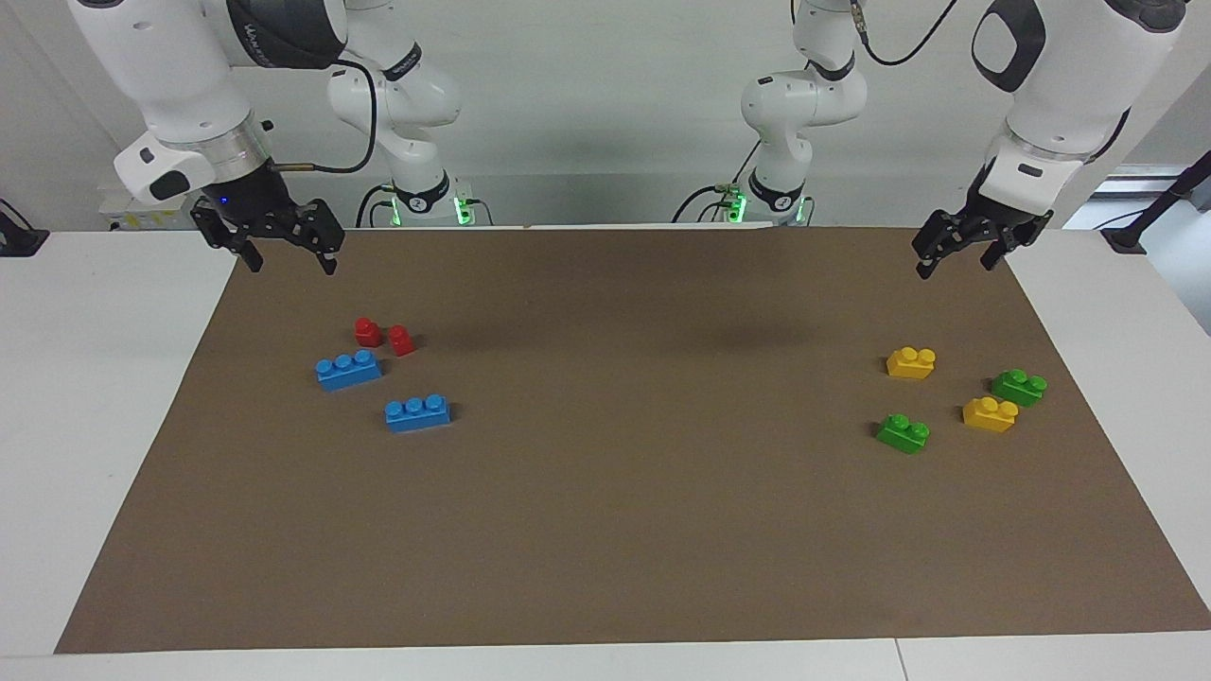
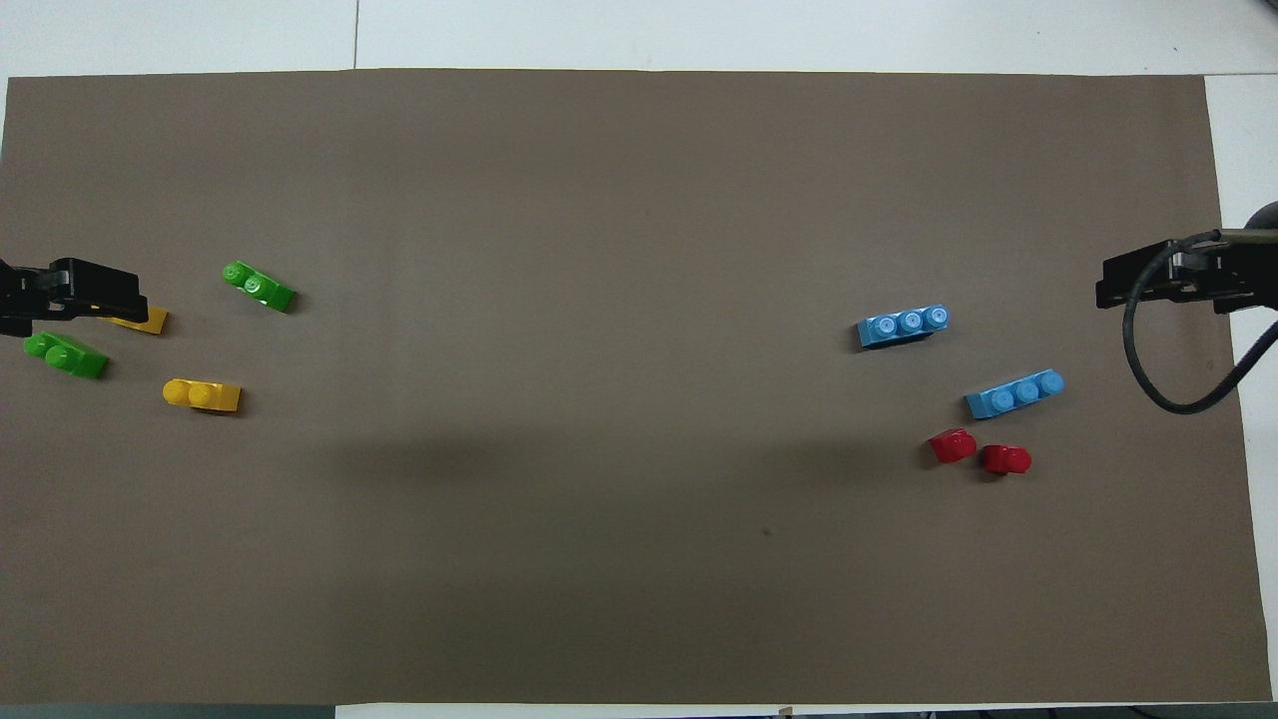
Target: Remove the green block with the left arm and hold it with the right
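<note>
Two alike green two-stud blocks lie on the brown mat at the left arm's end. One green block (image 1: 1019,386) (image 2: 65,356) lies near the mat's edge. The other green block (image 1: 903,433) (image 2: 259,286) lies farther from the robots. My left gripper (image 1: 956,261) (image 2: 62,298) is open and empty, raised over the mat's edge at that end, above and apart from the bricks. In the overhead view it covers part of a yellow brick. My right gripper (image 1: 289,262) (image 2: 1163,282) is open and empty, and waits raised over the mat's edge at the right arm's end.
Two yellow bricks (image 1: 911,362) (image 1: 990,413) lie among the green ones. Two blue three-stud bricks (image 1: 348,369) (image 1: 417,413) and two small red pieces (image 1: 368,331) (image 1: 401,340) lie at the right arm's end. The brown mat (image 1: 605,530) covers the table.
</note>
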You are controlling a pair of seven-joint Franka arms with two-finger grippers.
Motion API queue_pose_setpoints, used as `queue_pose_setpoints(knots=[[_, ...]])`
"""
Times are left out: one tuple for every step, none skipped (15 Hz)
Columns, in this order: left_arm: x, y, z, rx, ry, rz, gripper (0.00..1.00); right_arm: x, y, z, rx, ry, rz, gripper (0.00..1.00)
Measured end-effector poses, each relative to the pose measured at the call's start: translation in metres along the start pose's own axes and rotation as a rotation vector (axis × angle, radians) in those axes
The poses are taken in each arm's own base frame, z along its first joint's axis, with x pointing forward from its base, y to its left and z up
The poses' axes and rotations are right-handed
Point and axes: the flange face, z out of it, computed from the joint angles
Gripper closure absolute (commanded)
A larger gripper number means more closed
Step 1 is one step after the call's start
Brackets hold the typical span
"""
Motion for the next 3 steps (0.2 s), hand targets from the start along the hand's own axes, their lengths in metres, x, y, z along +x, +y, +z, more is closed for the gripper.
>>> queue_pose_setpoints(knots=[[-0.0002, 0.0003, 0.0, 0.0, -0.001, 0.001, 0.0, 0.0, 0.0, 0.0, 0.0, 0.0, 0.0, 0.0], [-0.0003, 0.0005, 0.0, 0.0, -0.002, 0.001, 0.0, 0.0, 0.0, 0.0, 0.0, 0.0, 0.0, 0.0], [-0.0003, 0.0007, 0.0, 0.0, -0.002, 0.002, 0.0, 0.0, 0.0, 0.0, 0.0, 0.0, 0.0, 0.0]])
